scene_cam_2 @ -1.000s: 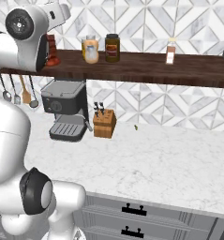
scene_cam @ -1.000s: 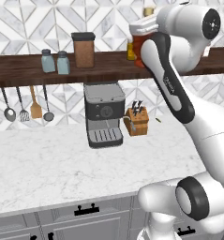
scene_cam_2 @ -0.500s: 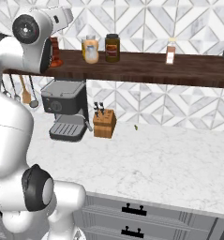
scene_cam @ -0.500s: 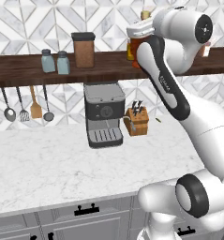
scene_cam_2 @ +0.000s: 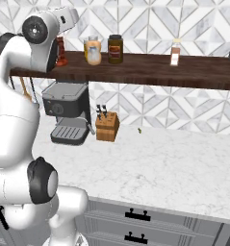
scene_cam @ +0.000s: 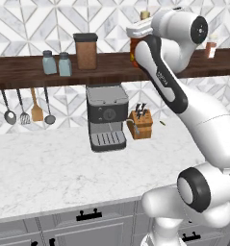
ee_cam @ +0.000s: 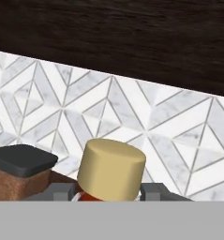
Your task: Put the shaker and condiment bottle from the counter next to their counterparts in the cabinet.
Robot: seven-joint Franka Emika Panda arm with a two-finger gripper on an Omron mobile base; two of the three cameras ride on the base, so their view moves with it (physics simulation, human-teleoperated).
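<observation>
Gripper clamped on condiment bottle at cabinet level.
Bottle seemingly over the plank, right of brown canister; two shakers stand left.

arm moved in toward the wall, condiment bottle carried along

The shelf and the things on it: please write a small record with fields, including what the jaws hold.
shelf: long dark wooden plank on the tiled wall
shakers: two blue-grey shakers side by side at the left end
canister: brown with black lid, right of the shakers
condiment bottle: red-orange with tan stopper, at shelf height; contact with the plank cannot be told
gripper: jaws shut on the condiment bottle's neck
jars: cream jar and dark jar right of the bottle
slim bottle: further right, apart
</observation>
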